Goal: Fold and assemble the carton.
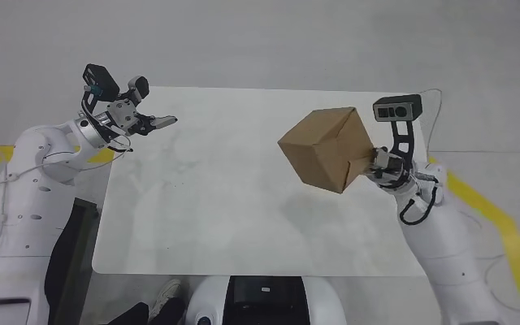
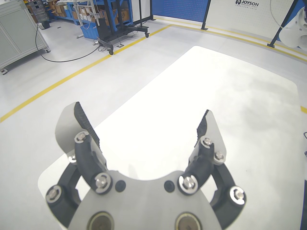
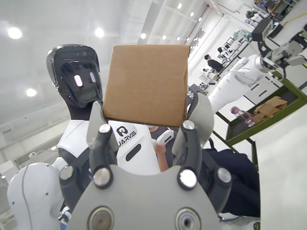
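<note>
A closed brown carton hangs tilted above the right part of the white table, one corner pointing down. My right gripper grips it from the right side. In the right wrist view the carton sits between the two fingers, with my right gripper shut on its lower edge. My left gripper is over the table's far left corner, well away from the carton. In the left wrist view my left gripper is open and holds nothing, above the bare table.
The tabletop carries nothing else. Beyond the table, a green cart holds flat cardboard pieces. Yellow floor lines and blue shelving lie off the table's far side.
</note>
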Controlling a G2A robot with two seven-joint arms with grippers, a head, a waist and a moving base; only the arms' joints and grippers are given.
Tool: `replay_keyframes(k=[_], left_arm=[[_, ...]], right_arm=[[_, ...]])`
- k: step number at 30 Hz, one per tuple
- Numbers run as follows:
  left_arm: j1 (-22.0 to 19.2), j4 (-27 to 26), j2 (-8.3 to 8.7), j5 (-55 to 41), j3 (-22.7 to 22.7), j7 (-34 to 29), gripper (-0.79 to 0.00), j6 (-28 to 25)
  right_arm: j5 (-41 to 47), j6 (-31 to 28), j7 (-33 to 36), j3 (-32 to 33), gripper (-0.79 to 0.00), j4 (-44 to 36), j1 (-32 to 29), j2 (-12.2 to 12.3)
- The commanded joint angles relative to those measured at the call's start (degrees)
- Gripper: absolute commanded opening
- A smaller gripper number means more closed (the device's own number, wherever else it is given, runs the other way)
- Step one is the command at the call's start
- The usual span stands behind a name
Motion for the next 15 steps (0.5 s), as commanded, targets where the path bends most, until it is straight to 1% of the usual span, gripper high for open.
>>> replay_keyframes(k=[1, 4, 6, 7, 9, 11, 15], left_arm=[[0.00, 0.00, 0.00, 0.00, 0.00, 0.00, 0.000, 0.00], [0.00, 0.00, 0.00, 0.00, 0.00, 0.00, 0.000, 0.00], [0.00, 0.00, 0.00, 0.00, 0.00, 0.00, 0.000, 0.00], [0.00, 0.00, 0.00, 0.00, 0.00, 0.00, 0.000, 0.00], [0.00, 0.00, 0.00, 0.00, 0.00, 0.00, 0.000, 0.00], [0.00, 0.00, 0.00, 0.00, 0.00, 0.00, 0.000, 0.00], [0.00, 0.00, 0.00, 0.00, 0.00, 0.00, 0.000, 0.00]], right_arm=[[-5.66, -0.68, -0.20, 0.60, -0.785, 1.03, 0.16, 0.25], [-14.85, -1.88, -1.73, 1.88, -0.785, 0.81, -0.71, 0.77], [-23.63, -2.68, -3.81, 3.71, -0.785, -0.28, -2.00, 1.34], [-30.58, -2.78, -5.55, 5.25, -0.785, -1.40, -2.67, 1.77], [-37.11, -2.34, -7.15, 5.80, -0.785, -5.01, -4.79, 2.14], [-46.81, -1.96, -9.39, 7.06, -0.785, -8.00, -6.63, 2.61], [-62.14, 0.18, -14.05, 8.84, -0.785, -11.63, -10.01, 3.28]])
